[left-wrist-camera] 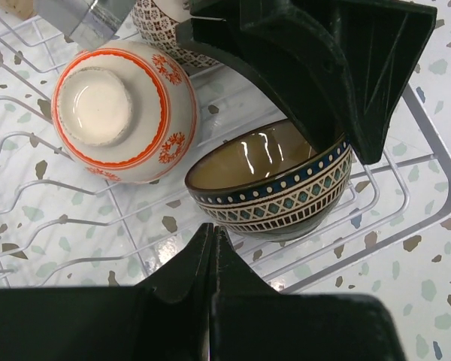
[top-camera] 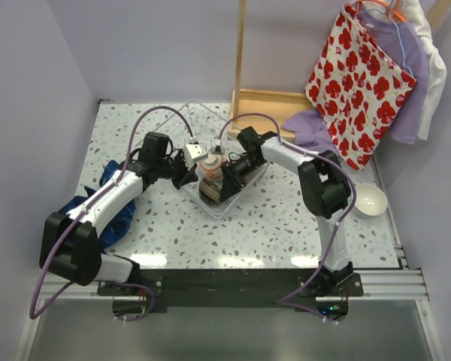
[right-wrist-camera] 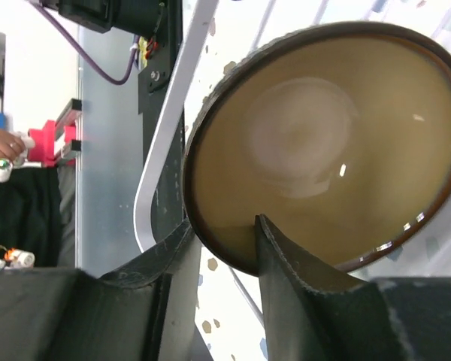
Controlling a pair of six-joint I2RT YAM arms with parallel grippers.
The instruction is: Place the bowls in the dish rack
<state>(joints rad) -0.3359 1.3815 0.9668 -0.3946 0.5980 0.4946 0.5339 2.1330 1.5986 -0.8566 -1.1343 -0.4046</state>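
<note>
The right claw [right-wrist-camera: 224,223] opens at the rim of a brown glazed bowl [right-wrist-camera: 323,135]; left claw [left-wrist-camera: 210,233] pressed together. Speckled white table [top-camera: 286,218], lilac walls [top-camera: 30,75]. Left arm [top-camera: 109,195] and right arm [top-camera: 293,154] bend over the clear rack [top-camera: 182,120].

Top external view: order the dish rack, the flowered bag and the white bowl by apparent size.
1-2. dish rack and flowered bag: about alike; the bag hangs above the table, perhaps nearer the camera, so unranked.
3. white bowl: clearly smallest.
</note>
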